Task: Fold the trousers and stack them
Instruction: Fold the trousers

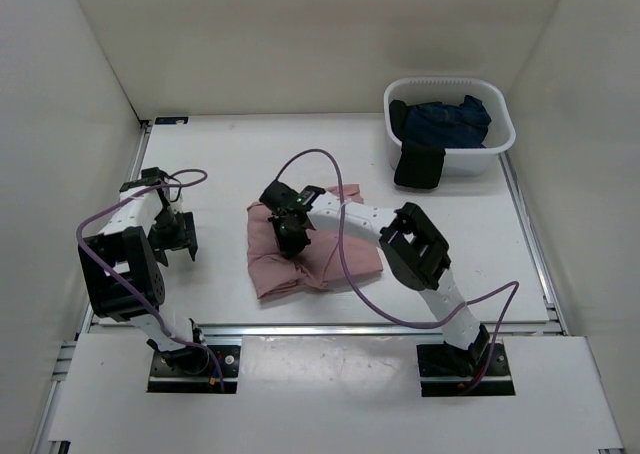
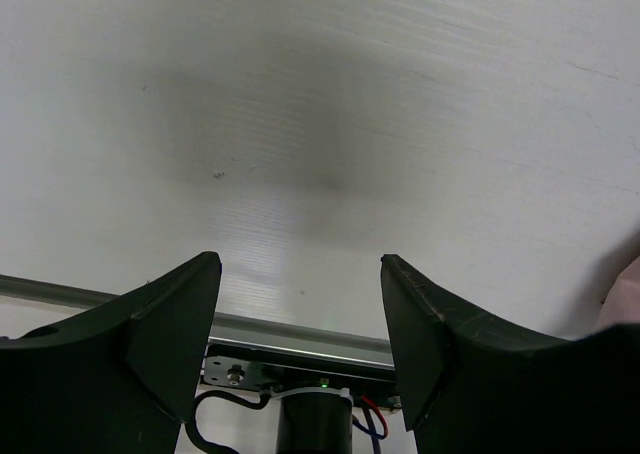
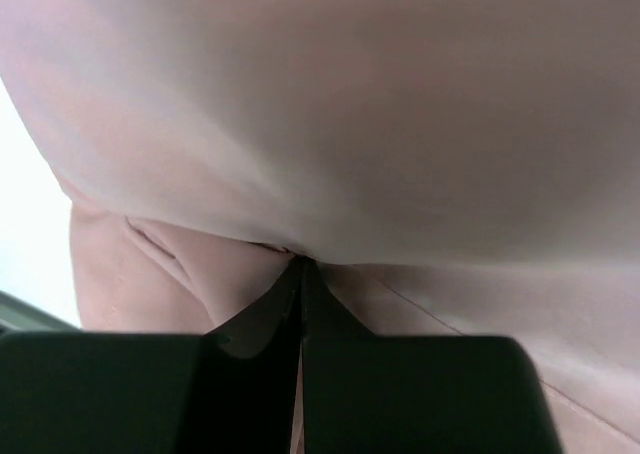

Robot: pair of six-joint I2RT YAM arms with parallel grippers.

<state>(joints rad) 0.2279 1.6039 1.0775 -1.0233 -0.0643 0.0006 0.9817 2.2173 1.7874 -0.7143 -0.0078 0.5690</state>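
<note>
Top view: the trousers (image 1: 322, 266) sit mid-table as a compact, roughly square pink bundle, several layers deep, with uneven edges and a flap poking out at the far right. Folding looks mostly done; I'd say squaring up and final placement are what's left. The right gripper (image 1: 290, 226) is down on the bundle's left-centre. The left gripper (image 1: 180, 239) hangs over the bare table (image 1: 230, 164), apart from the cloth. The white plastic basket (image 1: 448, 82) at far right holds a navy garment (image 1: 450, 122), with a black cloth (image 1: 418, 166) draped over its rim. Left wrist: jaws wide apart, nothing between them, matte white table below, a sliver of pink at the right edge. Right wrist: jaws pressed together, and soft matte pink fabric puckers into the tips, which reads as a pinch on the trousers. The cloth is thin and limp, with shallow creases.
</note>
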